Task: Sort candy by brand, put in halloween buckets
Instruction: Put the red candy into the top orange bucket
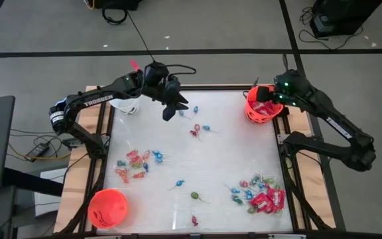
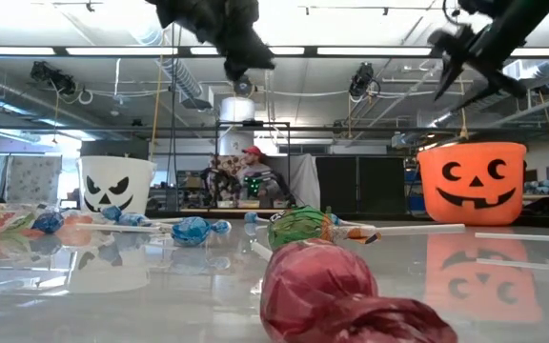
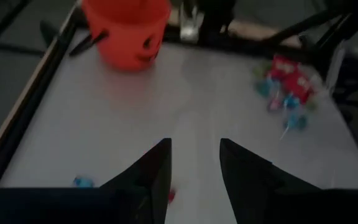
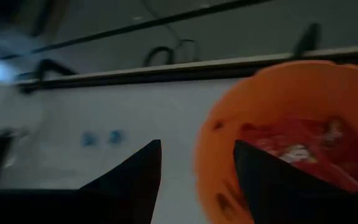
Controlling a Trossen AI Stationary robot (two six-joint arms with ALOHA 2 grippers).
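My left gripper (image 1: pixel 172 110) (image 3: pixel 194 149) hangs open and empty above the table's far left part, just right of the white bucket (image 1: pixel 123 104) (image 2: pixel 114 185). My right gripper (image 1: pixel 261 97) (image 4: pixel 197 155) is open and empty above the orange bucket (image 1: pixel 264 111) (image 4: pixel 291 143) at the far right corner, over its rim. Red packets (image 4: pixel 297 144) lie inside that bucket. A second orange bucket (image 1: pixel 108 207) stands at the near left corner. Candy lies loose on the table: a cluster (image 1: pixel 135 164) at left, blue lollipops (image 1: pixel 197 126) in the middle, and a red-and-blue pile (image 1: pixel 262 196) at near right.
A green lollipop (image 1: pixel 194 196) (image 2: pixel 298 227) and a red-wrapped one (image 2: pixel 341 295) lie near the table's near edge. Open tabletop (image 1: pixel 231 153) lies between the candy groups. A raised frame (image 1: pixel 105 153) borders the table. A person (image 2: pixel 253 176) stands far behind it.
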